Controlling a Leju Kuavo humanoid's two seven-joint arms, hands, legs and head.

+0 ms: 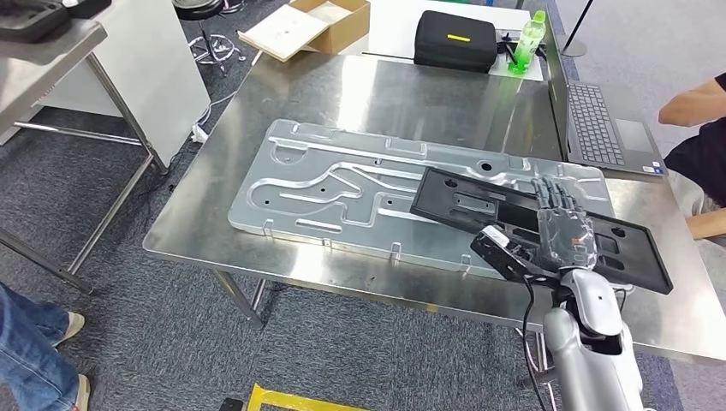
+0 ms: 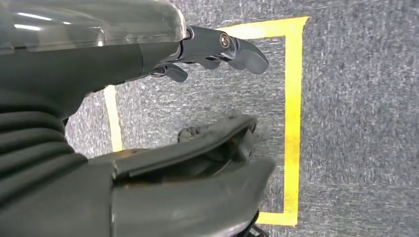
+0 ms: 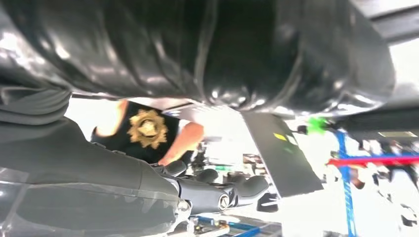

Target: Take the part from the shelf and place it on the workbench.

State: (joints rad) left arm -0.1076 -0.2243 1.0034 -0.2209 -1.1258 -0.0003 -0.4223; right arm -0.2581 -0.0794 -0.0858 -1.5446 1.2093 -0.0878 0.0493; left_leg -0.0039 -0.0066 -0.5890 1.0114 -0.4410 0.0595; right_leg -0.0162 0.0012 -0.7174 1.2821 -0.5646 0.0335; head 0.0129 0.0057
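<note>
The part is a flat black panel (image 1: 479,201) with cut-outs. It lies slanted across the right end of the steel workbench (image 1: 342,94), its far end over a large aluminium plate (image 1: 325,184). My right hand (image 1: 561,224) grips the panel near its middle, fingers spread on its upper face; the thumb is hidden underneath. In the right wrist view the fingers (image 3: 197,190) show beneath a dark glossy surface. My left hand (image 2: 123,64) hangs over grey carpet with its fingers apart and nothing in it.
A laptop (image 1: 599,120) sits at the bench's right edge, where a person in black (image 1: 698,145) is seated. A black case (image 1: 456,40), a green bottle (image 1: 529,38) and a cardboard box (image 1: 304,26) lie beyond. Yellow tape (image 2: 294,123) marks the floor. A person's legs (image 1: 34,351) are at lower left.
</note>
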